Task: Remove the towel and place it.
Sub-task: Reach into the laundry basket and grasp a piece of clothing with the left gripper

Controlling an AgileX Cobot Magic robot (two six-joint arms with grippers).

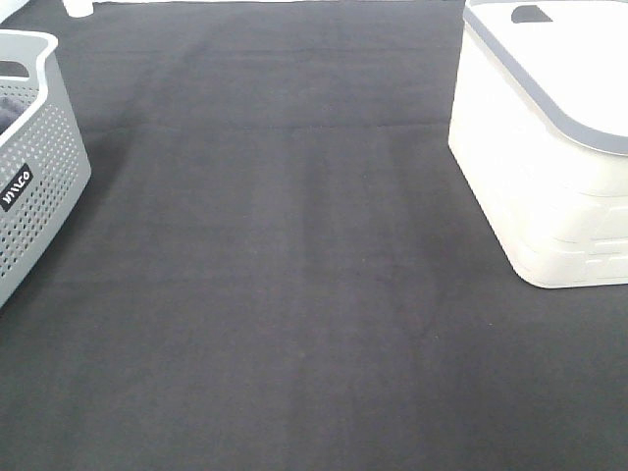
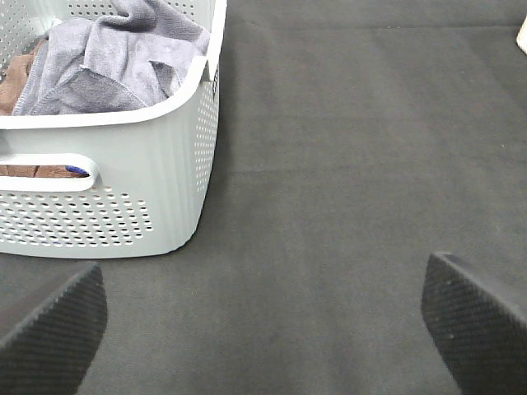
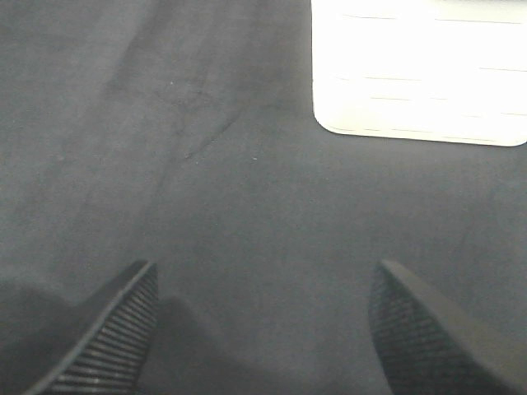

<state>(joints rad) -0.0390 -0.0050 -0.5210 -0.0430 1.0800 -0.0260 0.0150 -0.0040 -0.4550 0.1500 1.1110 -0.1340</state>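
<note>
Closest to me first: my left hand (image 2: pixel 263 329) is spread wide with nothing between the ribbed black pads, hovering over the black cloth-covered bench (image 2: pixel 354 164). My right hand (image 3: pixel 268 329) is spread too, also empty, looking down at bare cloth. Neither shows up in the high view, so both sit outside that shot.

A bit further out from the left hand is the pale grey perforated plastic basket (image 2: pixel 123 197). The crumpled grey-lavender terry towel (image 2: pixel 115 58) is inside it, heaped near the rim on top of something brown (image 2: pixel 16 90) I can't make out properly. On the right side, well apart from the basket, is the white plastic bin (image 1: pixel 549 177) with a grey-edged lid.

My read: this is the very start, nothing grabbed yet, so step 1 is the reach. That looks like the left hand's job. It needs to go up over the basket rim, drop into the pile and pinch a good fold of towel, not the brown stuff under it. Then it lifts straight up so the cloth clears the wall. My guess is it goes down on the open bench between the 2 containers.
</note>
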